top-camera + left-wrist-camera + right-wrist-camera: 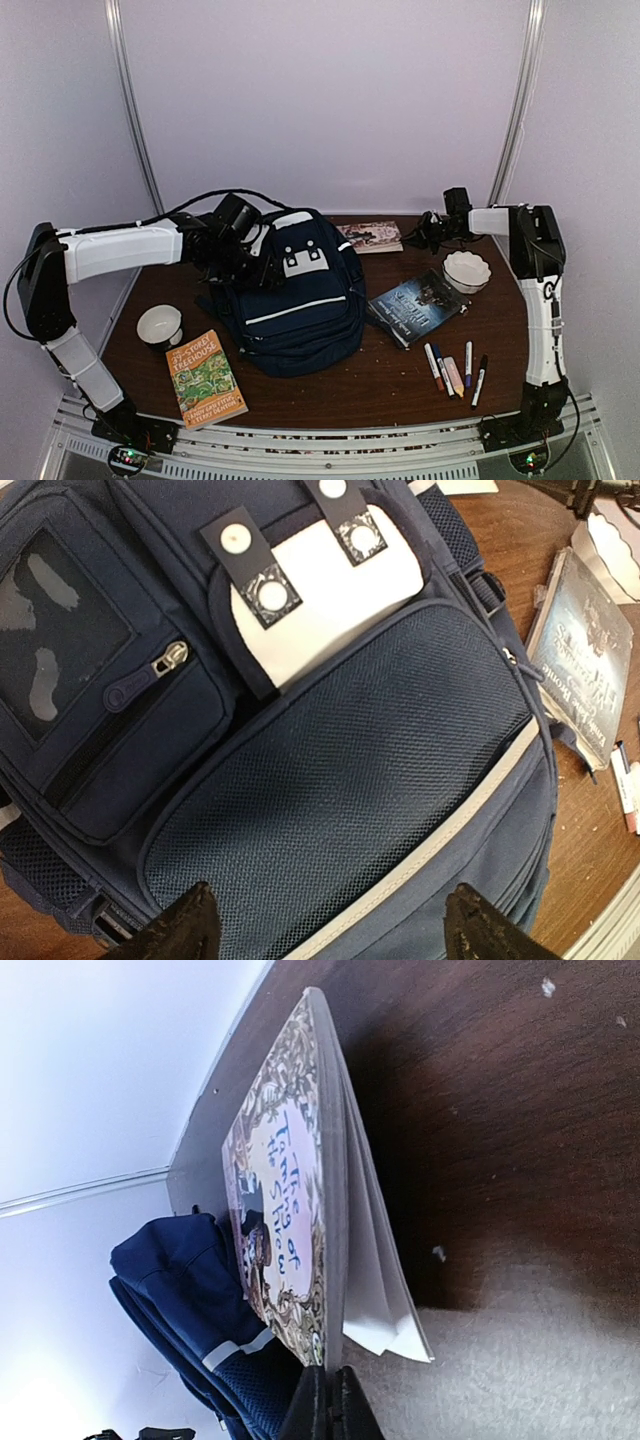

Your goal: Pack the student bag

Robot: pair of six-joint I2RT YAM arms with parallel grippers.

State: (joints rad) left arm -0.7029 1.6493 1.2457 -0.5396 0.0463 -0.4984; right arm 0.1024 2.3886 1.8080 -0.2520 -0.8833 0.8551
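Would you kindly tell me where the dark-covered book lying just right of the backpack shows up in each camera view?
Top external: the dark-covered book lies right of centre, just right of the student bag.
Left wrist: the book is at the right edge, upper half, beside the bag.
Right wrist: not in it.
Shared landmark: the student bag, which is seen in all three views.

Student bag (340, 780) fills the frame, navy, front face up. White flap (330, 610) with two snap tabs; zip pull (168, 660) on the left pocket. Left gripper (330, 925) fingers stand spread wide at the bottom edge. Dark book (590, 650) lies on the table (590, 860) to the right.
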